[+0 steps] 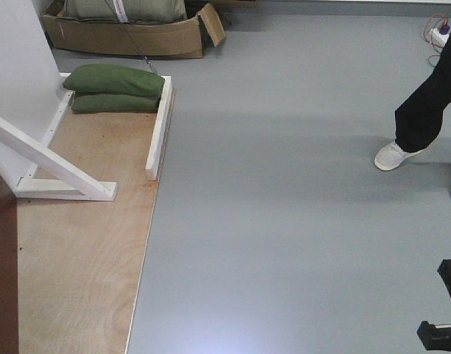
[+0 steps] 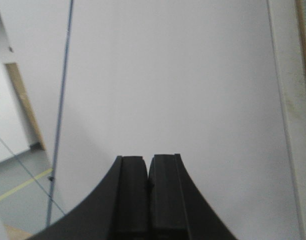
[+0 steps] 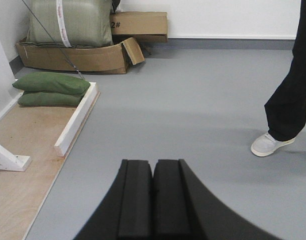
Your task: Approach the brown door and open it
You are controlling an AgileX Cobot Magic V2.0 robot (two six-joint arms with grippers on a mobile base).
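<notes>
Reddish-brown strip at the far left edge of the front view is all that shows of the door [image 1: 1, 273]. It stands on the left side of the plywood base [image 1: 78, 258], below the white panel [image 1: 15, 74] and its diagonal brace [image 1: 49, 158]. No handle, lock or hinge is in view.

Handling, my guess:
- Rigid slab, likely fairly heavy, and it swings on a fixed arc, so the pull or push has to follow that arc.
- The face looks smooth and dark, so probably slippery. Don't count on friction against the flat.
- Grab at the handle, wherever it sits. It has to be found first, so the base needs to turn left.
- The plywood edge and brace are trip points for the base.

Jaws:
- Left gripper [image 2: 148, 170]: pads pressed together, holding nothing, pointing at the white panel.
- Right gripper [image 3: 153, 170]: pads together, holding nothing, aimed over grey floor.

Writing:
- "2#" in black on the upper cardboard box [image 3: 138, 22], seen from the right wrist.
- The pale band across the green sack [image 3: 68, 22] carries red print, too small to read.
- Nothing else is legible. The sandbags [image 1: 115, 88] are unmarked.

A person's shoe [image 1: 393, 155] is on the floor to the right, well apart from the door.
</notes>
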